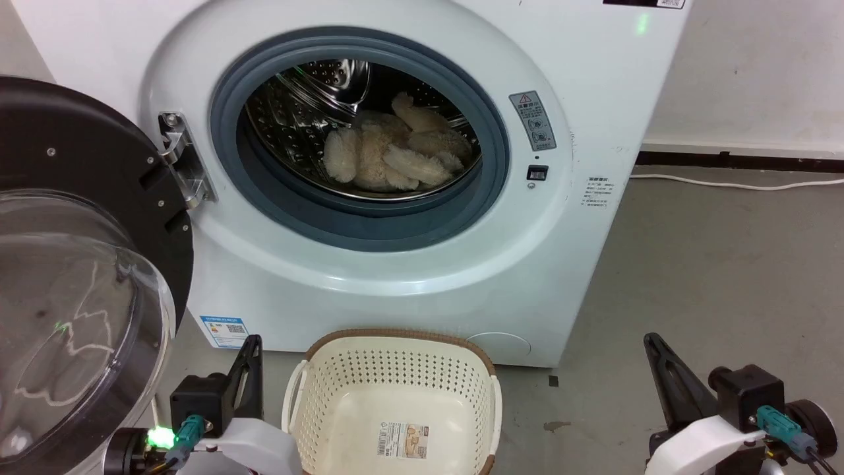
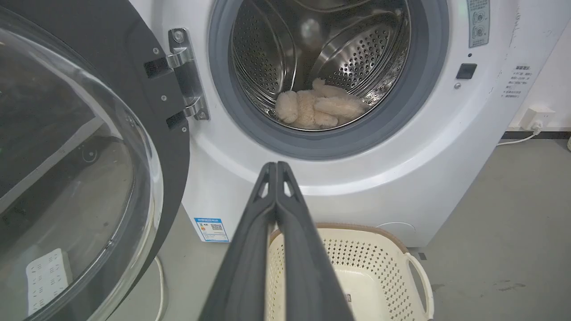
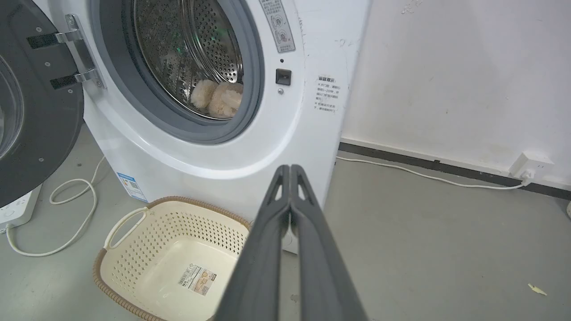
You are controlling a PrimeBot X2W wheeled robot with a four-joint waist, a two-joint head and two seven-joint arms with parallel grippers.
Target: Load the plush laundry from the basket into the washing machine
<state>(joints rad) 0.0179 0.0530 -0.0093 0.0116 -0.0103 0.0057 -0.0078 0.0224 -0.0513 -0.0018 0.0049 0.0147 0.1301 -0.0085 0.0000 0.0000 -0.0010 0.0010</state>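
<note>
- Nearest the robot, at the lower left of the head view, the left gripper (image 2: 276, 166) has its two dark fingers pressed flat together, with nothing held between them.
- At the lower right, the right gripper (image 3: 290, 167) also has its fingers closed tip to tip, gripping nothing.
- Between the two grippers, the basket (image 1: 395, 335) stands on the grey floor (image 1: 692, 277), just before the bottom front edge of the washing machine (image 1: 369, 277). The bare bottom of the basket shows a label sticker (image 1: 403, 440).
- To the left, the door (image 1: 86, 152) hangs wide open on its metal hinge (image 1: 184, 165).
- Farther in, past the grey rubber ring (image 1: 227, 132), the plush laundry (image 1: 395, 155) lies heaped on the bottom of the steel drum (image 1: 290, 125), well apart from both grippers.
- Farthest back, a white cable (image 1: 738, 183) runs along the floor at the foot of the wall (image 1: 758, 66).
</note>
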